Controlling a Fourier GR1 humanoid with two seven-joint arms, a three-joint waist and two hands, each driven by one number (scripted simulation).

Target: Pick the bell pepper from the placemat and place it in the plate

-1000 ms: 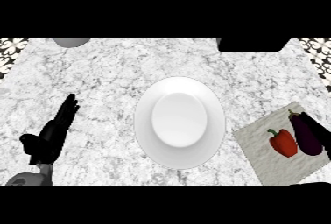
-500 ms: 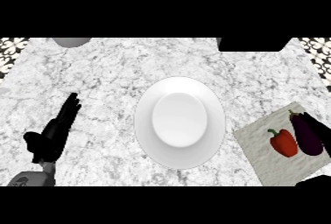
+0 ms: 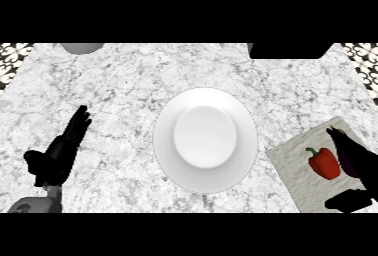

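At the far left, the left hand (image 3: 60,152) is hovering over the marbled tabletop (image 3: 125,85). It is released, with fingers straight and pointing up and slightly right, grasping nothing. Its grey forearm (image 3: 35,204) is entering from the lower edge. Near the top edge, a grey object (image 3: 81,47) is showing only in part.

In the middle, a white plate (image 3: 164,145) is sitting on the tabletop with nothing in it, well apart from the left hand. Farther right along the top edge, a black object (image 3: 288,50) is partly showing.

At the right, a pale placemat (image 3: 295,167) is lying at an angle, just beside the plate's rim. The red bell pepper (image 3: 323,163) is resting on the placemat, green stem pointing up and left. A dark eggplant (image 3: 351,156) is lying just beside it on its right. Whether the two touch cannot be told.

At the lower right, much of the right hand (image 3: 347,202) is showing, over the eggplant and to the right of the bell pepper. Whether it is released or clenched cannot be told.
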